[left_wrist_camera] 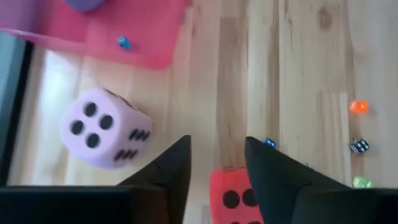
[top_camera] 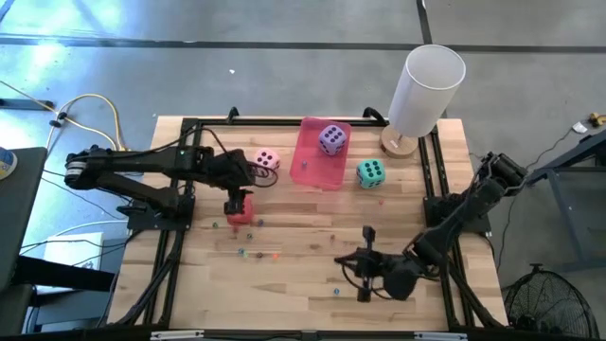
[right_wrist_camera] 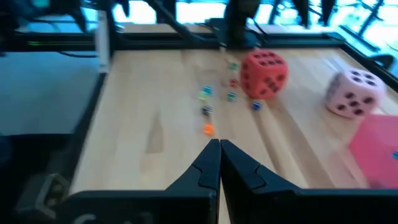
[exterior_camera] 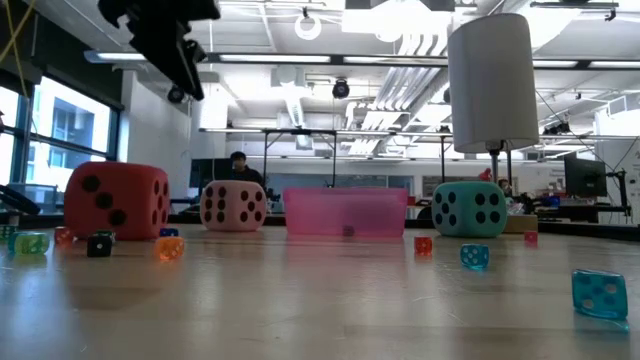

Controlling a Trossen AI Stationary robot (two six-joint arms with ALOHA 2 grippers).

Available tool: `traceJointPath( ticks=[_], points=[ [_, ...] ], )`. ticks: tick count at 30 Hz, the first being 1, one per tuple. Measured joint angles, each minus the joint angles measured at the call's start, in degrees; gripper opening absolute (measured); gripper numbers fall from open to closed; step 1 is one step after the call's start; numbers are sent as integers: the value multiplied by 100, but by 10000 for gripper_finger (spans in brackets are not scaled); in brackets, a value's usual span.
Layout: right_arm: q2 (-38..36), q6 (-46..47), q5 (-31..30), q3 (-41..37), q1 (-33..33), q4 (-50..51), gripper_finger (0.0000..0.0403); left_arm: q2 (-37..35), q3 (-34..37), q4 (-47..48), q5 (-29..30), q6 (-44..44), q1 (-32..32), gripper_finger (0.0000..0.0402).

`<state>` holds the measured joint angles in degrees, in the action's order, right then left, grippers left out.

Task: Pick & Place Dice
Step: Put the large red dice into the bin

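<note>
Currently left pincer (top_camera: 239,203) hangs over the red die (top_camera: 240,210) on the worktop (top_camera: 303,275), fingers partly open well above it, probably to grip it for the pink tray (top_camera: 308,170). Right pincer (top_camera: 365,261) rests pressed together.

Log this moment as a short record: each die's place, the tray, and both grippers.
red die: on the table, under the left gripper
pink die: on the table, left of the tray
purple die: in the tray
teal die: on the table, right of the tray
left gripper: above the red die, fingers apart, not gripping it
right gripper: shut, empty, raised near the table's front
</note>
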<state>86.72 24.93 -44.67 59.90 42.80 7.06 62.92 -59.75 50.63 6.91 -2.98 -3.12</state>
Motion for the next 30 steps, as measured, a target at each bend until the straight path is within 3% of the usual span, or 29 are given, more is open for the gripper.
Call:
traceJointPath(
  ticks=[6, 13, 17, 22, 26, 30],
  points=[
    [0, -271, -27, 0, 263, -93, 1, -7, -72, 3, 658, 109, 217, 100],
    [0, -273, -36, 0, 256, -91, 1, -10, -72, -17, 598, 286, 270, 109],
    [0, -273, -35, 0, 234, -89, 1, -12, -74, -19, 361, 123, 271, 147],
    [0, -275, -35, 0, 200, -89, 1, -7, -76, -5, 309, 140, 269, 230],
    [0, -273, -34, 0, 150, -87, 1, 63, -80, -10, 336, 679, 253, 292],
    [0, -275, -34, 0, 92, -85, 1, 134, -83, -31, 387, 645, 194, 328]
  ],
)
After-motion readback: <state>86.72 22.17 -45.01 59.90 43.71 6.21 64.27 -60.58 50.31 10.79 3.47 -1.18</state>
